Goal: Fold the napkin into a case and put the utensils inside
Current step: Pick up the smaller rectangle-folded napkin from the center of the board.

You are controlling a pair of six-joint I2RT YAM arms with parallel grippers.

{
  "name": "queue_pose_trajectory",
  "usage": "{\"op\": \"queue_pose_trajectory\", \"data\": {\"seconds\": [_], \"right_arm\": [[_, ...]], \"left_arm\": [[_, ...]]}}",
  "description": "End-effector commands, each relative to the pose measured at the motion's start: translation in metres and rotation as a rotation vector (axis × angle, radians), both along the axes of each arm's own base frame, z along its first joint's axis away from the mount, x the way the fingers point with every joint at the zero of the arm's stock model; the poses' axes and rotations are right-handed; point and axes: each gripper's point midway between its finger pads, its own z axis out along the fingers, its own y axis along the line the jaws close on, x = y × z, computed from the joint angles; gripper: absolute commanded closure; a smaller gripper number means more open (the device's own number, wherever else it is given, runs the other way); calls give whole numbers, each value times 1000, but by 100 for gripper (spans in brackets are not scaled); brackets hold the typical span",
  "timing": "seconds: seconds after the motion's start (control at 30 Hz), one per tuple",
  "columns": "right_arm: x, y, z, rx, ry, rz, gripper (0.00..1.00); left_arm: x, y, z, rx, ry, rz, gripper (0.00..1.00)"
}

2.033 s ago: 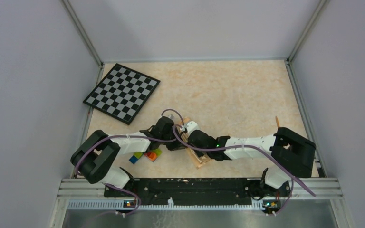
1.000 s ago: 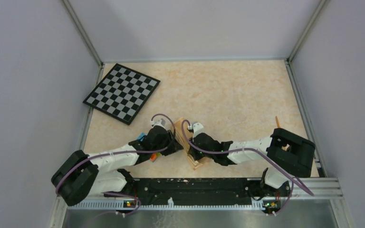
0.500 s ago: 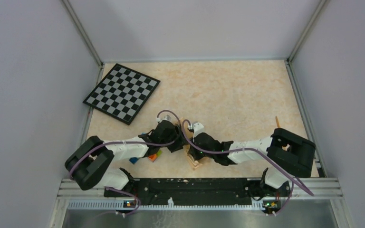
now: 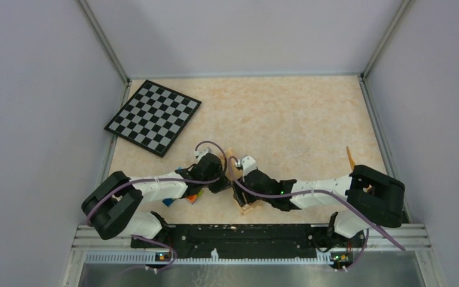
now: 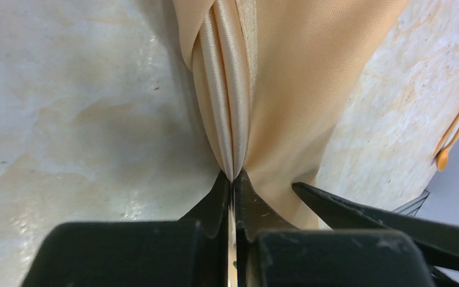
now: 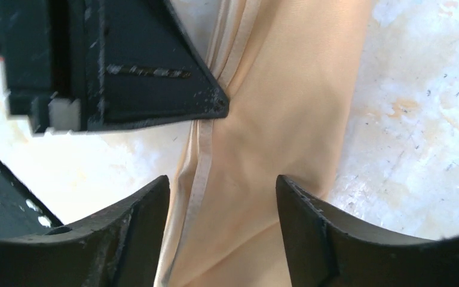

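The peach-orange napkin (image 4: pixel 248 205) lies folded into a narrow strip at the table's near middle, mostly hidden under both wrists. My left gripper (image 5: pixel 233 177) is shut on the napkin's (image 5: pixel 293 84) bunched, pleated edge. In the top view the left gripper (image 4: pixel 225 179) meets the cloth from the left. My right gripper (image 6: pixel 222 185) stands open, its fingers astride the napkin (image 6: pixel 281 119) without pinching it; from above, the right gripper (image 4: pixel 238 189) comes in from the right. An orange-yellow utensil (image 4: pixel 351 156) lies by the right arm's shoulder, and a utensil (image 5: pixel 457 134) shows at the left wrist view's right edge.
A black-and-white checkered board (image 4: pixel 153 116) lies at the back left. Coloured toy bricks (image 4: pixel 190 197) sit under the left forearm. Grey walls close in the table on three sides, and a metal rail (image 4: pixel 245 236) runs along the near edge.
My left gripper is still shut on the napkin's edge. My right gripper has opened and let the cloth go. The right arm's shoulder shifted slightly right.
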Motion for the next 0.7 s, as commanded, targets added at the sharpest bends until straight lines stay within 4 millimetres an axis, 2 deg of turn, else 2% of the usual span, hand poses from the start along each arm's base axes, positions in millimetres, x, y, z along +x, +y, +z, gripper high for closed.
{"op": "queue_pose_trajectory", "data": {"seconds": [0.0,0.2,0.43,0.67], "right_arm": [[-2,9,33,-22,-156,63,32],[-1,23,43,-80,-324,120,30],[-12,44,45,-174,-464,132,31],[-4,38,30,-319,-564,22,37]], "left_arm": [[-5,9,5,29,27,28,100],[-6,7,20,4,65,62,100],[-7,-1,28,-32,129,63,100],[-9,-1,31,-58,147,61,100]]}}
